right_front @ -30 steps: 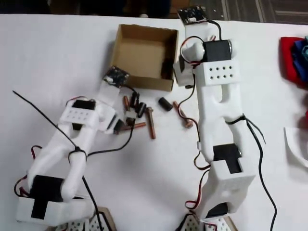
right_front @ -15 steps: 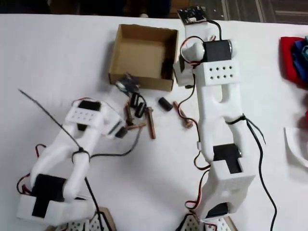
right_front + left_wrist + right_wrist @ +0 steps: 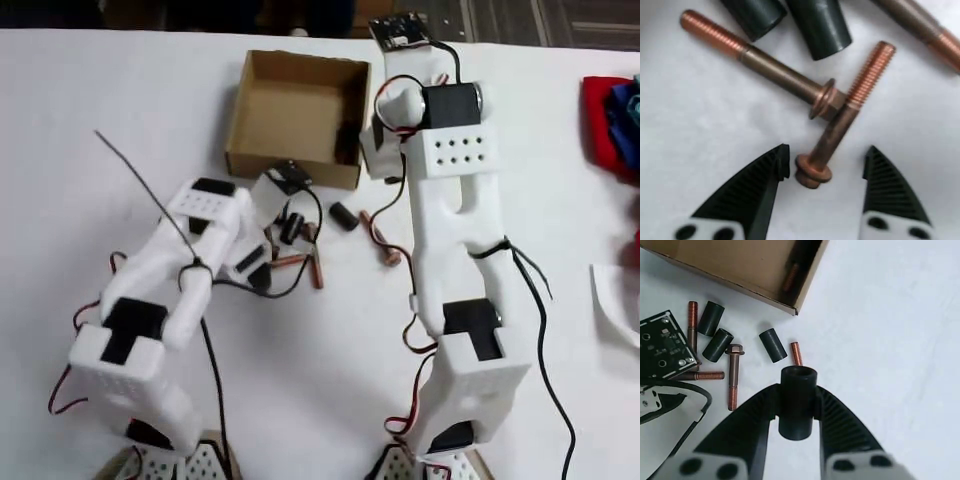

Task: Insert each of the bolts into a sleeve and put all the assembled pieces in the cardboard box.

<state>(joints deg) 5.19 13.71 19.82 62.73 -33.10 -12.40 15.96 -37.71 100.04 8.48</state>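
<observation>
The left claw (image 3: 826, 159) is spread open. Its two ribbed black fingers (image 3: 757, 187) stand either side of the flanged head of a copper bolt (image 3: 836, 125), which lies flat on the white table (image 3: 700, 125). A second bolt (image 3: 765, 65) lies crosswise, its head touching the first one's shank, and two black sleeves (image 3: 820, 25) lie close by. From above, this claw hangs over the heap of loose parts just in front of the near wall of the cardboard box (image 3: 290, 168).

The right claw (image 3: 797, 401) is clenched on another sleeve (image 3: 797, 377), gripped across its body with the open bore facing the wrist camera. It is held above the table, just outside the box's near corner, on the side away from the left arm. Between that corner and the held sleeve lie a loose sleeve (image 3: 772, 345) and a short length of copper thread (image 3: 796, 353). Inside the box, against the wall by the same corner, a threaded copper end (image 3: 790, 277) shows.
</observation>
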